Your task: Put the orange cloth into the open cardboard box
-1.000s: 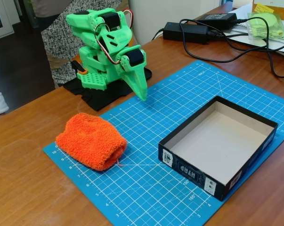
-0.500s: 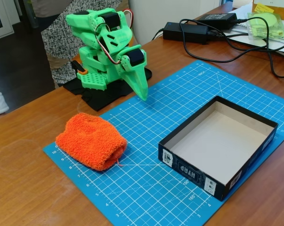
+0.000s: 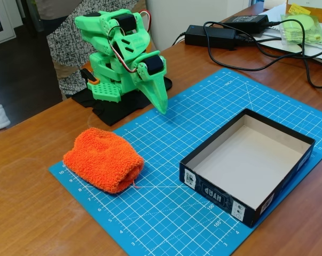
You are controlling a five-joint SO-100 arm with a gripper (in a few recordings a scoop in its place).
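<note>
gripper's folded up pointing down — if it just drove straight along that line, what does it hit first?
Most likely the blue cutting mat: the gripper points down at bare mat by its far edge, apart from the orange cloth and open cardboard box. Depth is uncertain.

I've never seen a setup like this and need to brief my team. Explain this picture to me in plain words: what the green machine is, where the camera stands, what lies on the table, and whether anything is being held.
The green machine is a small robot arm, folded up at the back of the wooden table. Its pointed tip is the gripper, two fingers that pinch things; here they look closed together and hold nothing.

The picture comes from one fixed camera that stands in front of the table and looks down at an angle.

On the table lies a blue cutting mat. On the mat's left side, as the picture shows it, sits the orange cloth, a fluffy folded bundle. To the right stands the open cardboard box, black outside, pale inside, with nothing in it. Cloth and box are apart.

Behind are black power adapters with cables, and a person standing behind the arm.
</note>
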